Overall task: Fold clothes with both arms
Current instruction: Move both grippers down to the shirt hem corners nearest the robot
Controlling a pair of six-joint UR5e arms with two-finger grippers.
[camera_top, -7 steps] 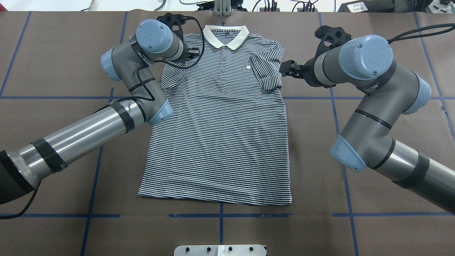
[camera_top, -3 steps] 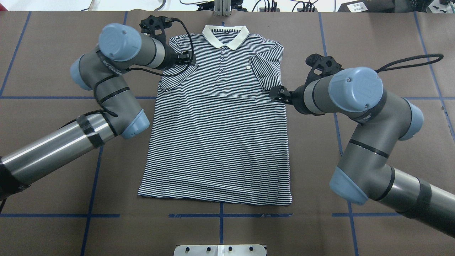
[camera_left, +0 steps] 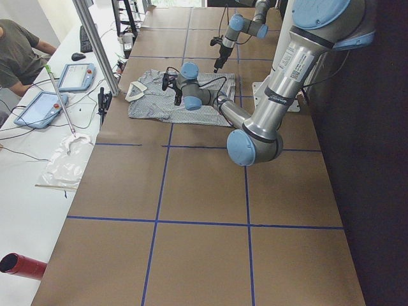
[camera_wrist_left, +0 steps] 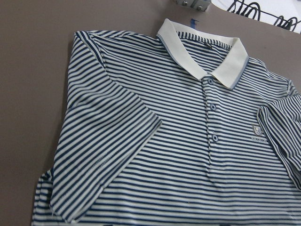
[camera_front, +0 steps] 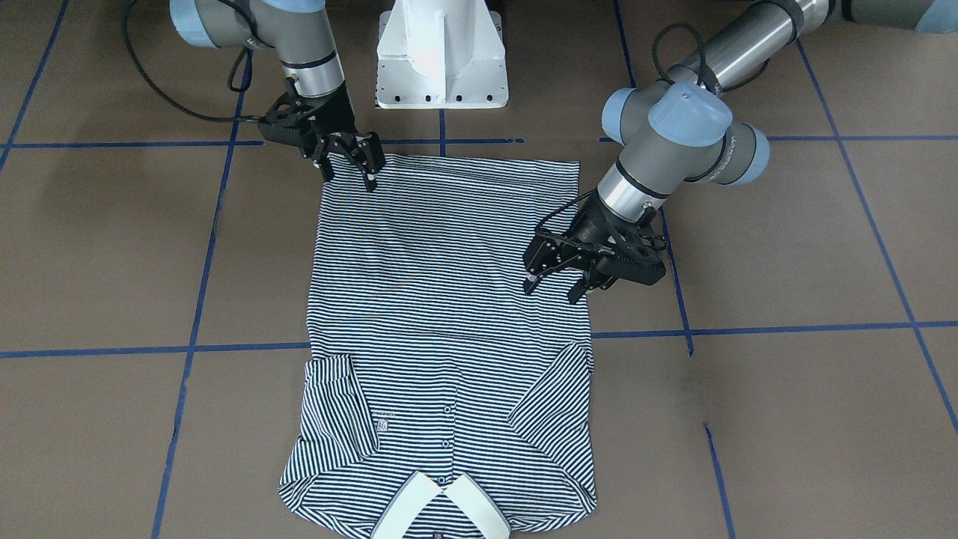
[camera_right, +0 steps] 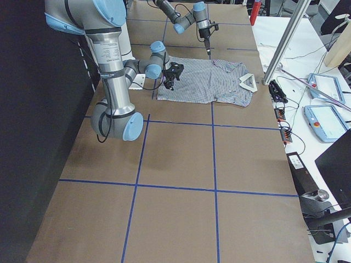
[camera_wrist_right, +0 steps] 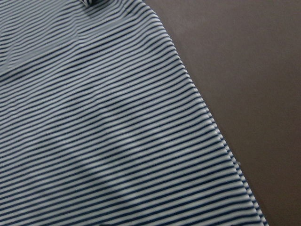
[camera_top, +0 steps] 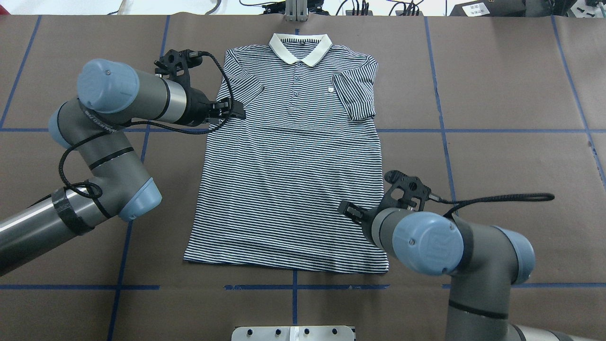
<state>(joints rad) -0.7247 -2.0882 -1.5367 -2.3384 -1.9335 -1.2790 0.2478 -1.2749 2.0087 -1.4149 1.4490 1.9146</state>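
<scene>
Left gripper (camera_front: 552, 288) released, empty, above the left side edge of the polo shirt (camera_top: 293, 189), near the folded-in sleeve. Right gripper (camera_front: 349, 180) released at the right hem corner. Shirt flat mid-bench (camera_top: 497, 94), collar toward far edge. Suggest pinching both layers at matching points and lifting level to avoid skew.

On my feed the left arm (camera_top: 156, 97) and right arm (camera_top: 476, 289) are grey tubes with light-blue joint caps (camera_top: 428, 243) bearing small screws and an embossed logo, silver forearms (camera_top: 28, 229) wrapped in black tape bands (camera_top: 71, 217), and a black braided cable (camera_top: 502, 198) looping off each wrist
</scene>
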